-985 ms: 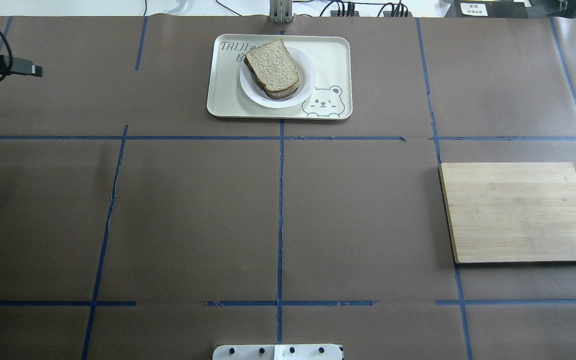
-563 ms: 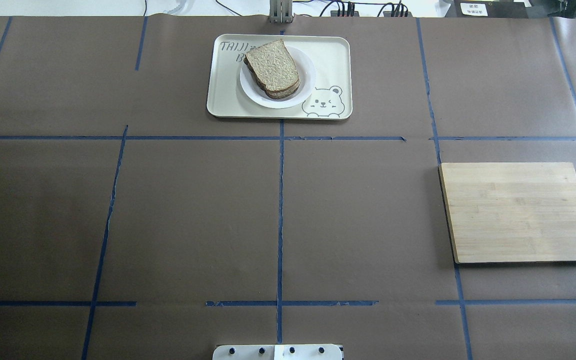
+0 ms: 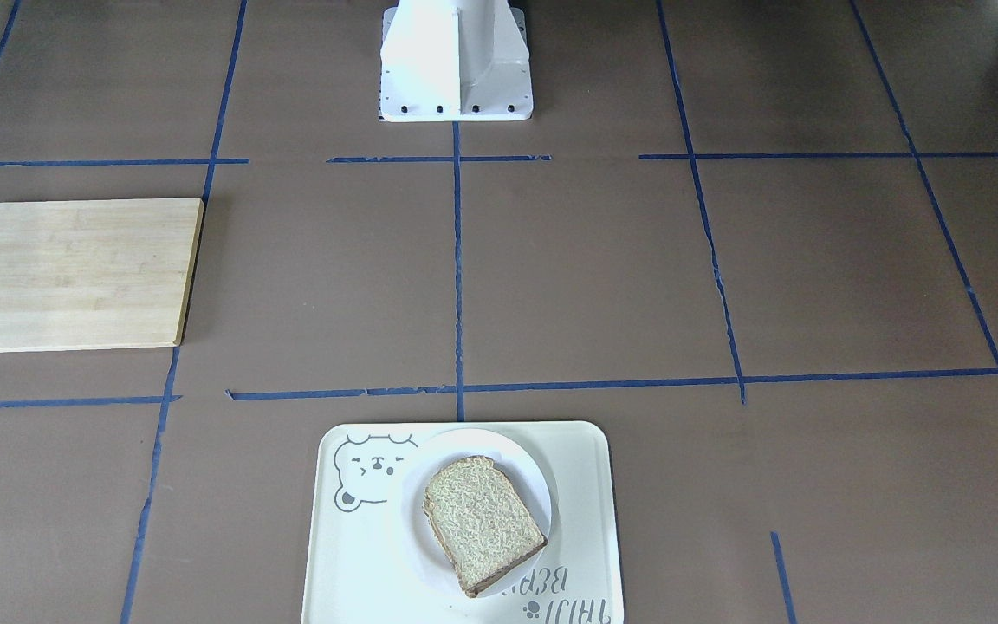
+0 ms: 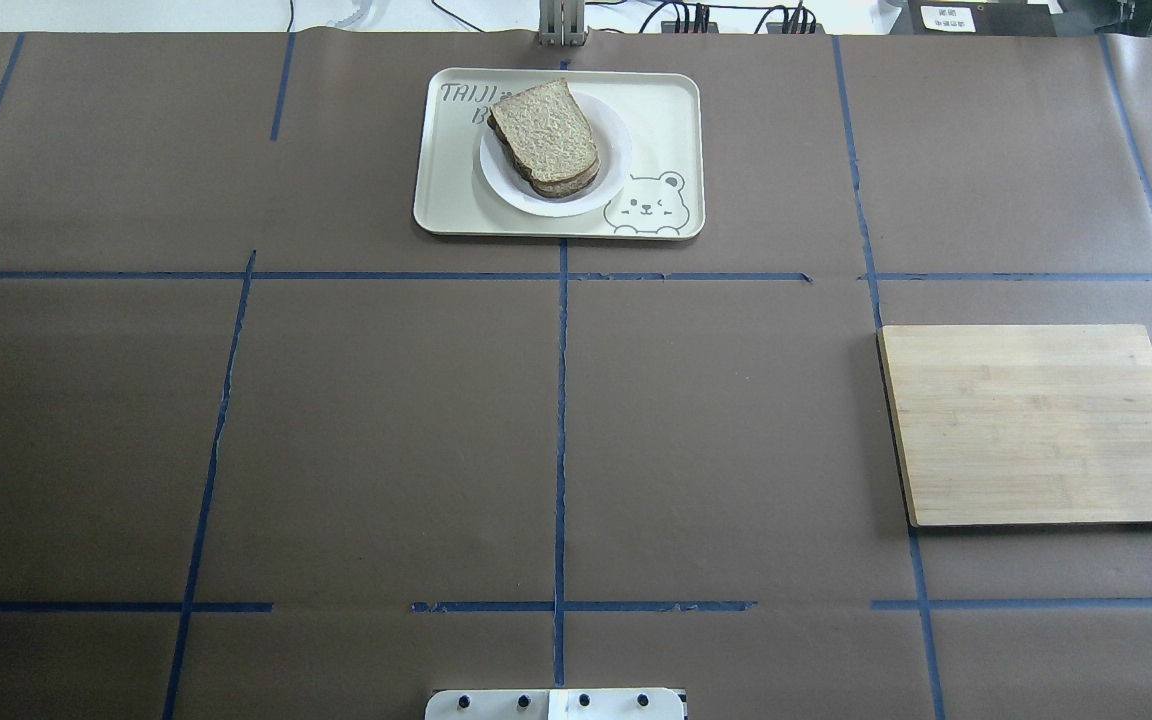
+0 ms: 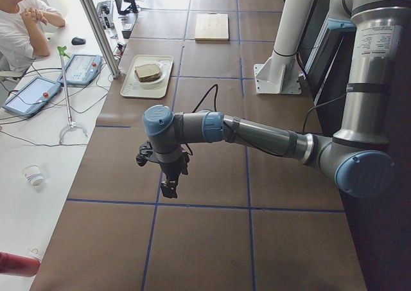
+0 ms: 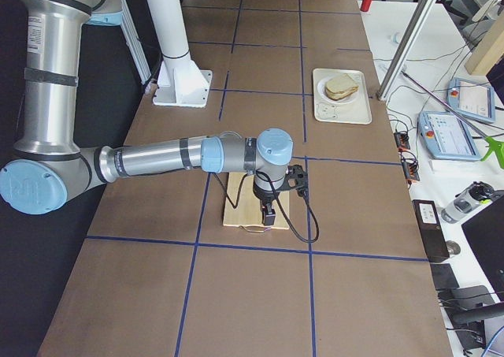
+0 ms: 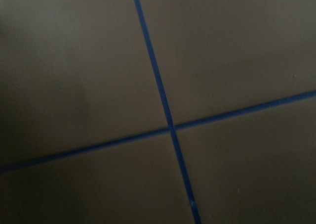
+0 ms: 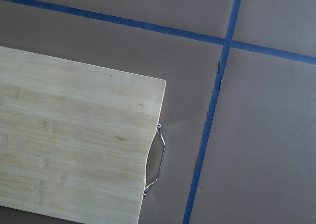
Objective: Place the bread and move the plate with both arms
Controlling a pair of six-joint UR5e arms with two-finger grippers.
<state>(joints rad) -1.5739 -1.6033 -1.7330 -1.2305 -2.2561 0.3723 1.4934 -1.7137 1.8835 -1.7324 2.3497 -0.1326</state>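
The bread (image 4: 546, 132), a plain brown slice, lies on top of a small stack on the white plate (image 4: 617, 150), which sits on the cream bear-print tray (image 4: 666, 120) at the table's far middle. The front-facing view shows the bread (image 3: 482, 520), plate (image 3: 464, 446) and tray (image 3: 581, 485) too. Both grippers are outside the overhead and front-facing views. In the left side view my left gripper (image 5: 169, 189) hangs over bare table, far from the tray. In the right side view my right gripper (image 6: 268, 215) hangs over the wooden board (image 6: 240, 207). I cannot tell whether either is open or shut.
The wooden board (image 4: 1036, 425) lies at the table's right side; the right wrist view shows its corner (image 8: 74, 150) and metal handle (image 8: 157, 159). The left wrist view shows only brown paper and crossing blue tape (image 7: 170, 128). The white pedestal base (image 3: 456, 61) stands at the near middle.
The left and right gripper tips at the overhead view's left and right edges a second ago have moved out of that view. Bread, plate, tray and board have not moved.
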